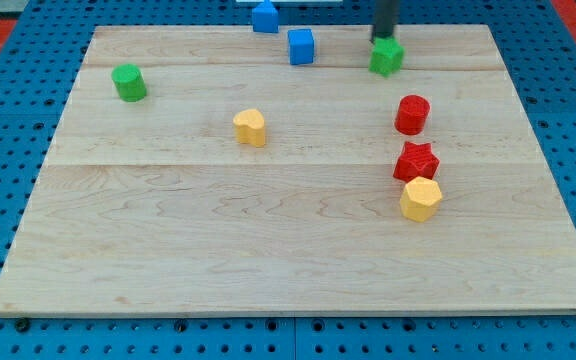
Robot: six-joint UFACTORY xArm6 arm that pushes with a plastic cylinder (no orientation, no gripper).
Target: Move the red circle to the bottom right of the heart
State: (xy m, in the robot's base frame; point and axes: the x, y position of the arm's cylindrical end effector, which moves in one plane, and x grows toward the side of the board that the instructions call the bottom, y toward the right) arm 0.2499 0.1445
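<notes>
The red circle (pixel 412 114) lies on the right side of the wooden board (pixel 268 250). The yellow heart (pixel 251 128) lies near the board's middle, well to the left of the red circle and about level with it. My tip (pixel 382 38) comes down at the view's top right. It stands just behind and touching a green block (pixel 387 57), above the red circle and apart from it.
A red star (pixel 416 162) lies just below the red circle, with a yellow hexagon (pixel 420 199) touching its lower side. A green cylinder (pixel 128 82) lies at the upper left. A blue cube (pixel 301 46) and another blue block (pixel 265 17) lie at the top.
</notes>
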